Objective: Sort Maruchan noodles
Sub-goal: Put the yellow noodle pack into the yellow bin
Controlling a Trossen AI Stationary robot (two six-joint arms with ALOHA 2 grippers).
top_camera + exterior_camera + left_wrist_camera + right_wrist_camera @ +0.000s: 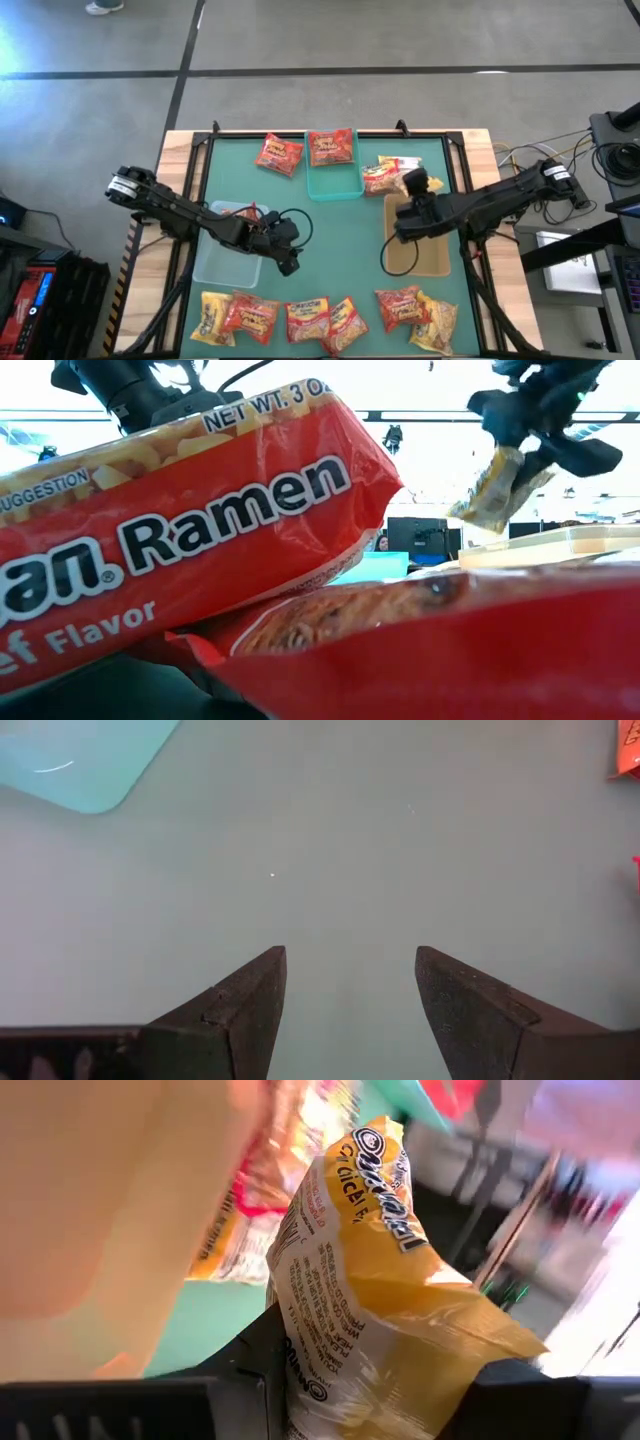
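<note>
While the right gripper (375,1380) clamps a yellow noodle packet (385,1270) standing up from its fingers, the tan bin (437,258) lies directly beneath it; the left gripper (350,1010) hovers open and empty over bare mat.

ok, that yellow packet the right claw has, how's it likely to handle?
The yellow packet, pinched in the right claw over the tan bin, looks crinkly and hangs off-level, so probably light and floppy. The glossy film may slip; the noodles inside could crack.
</note>
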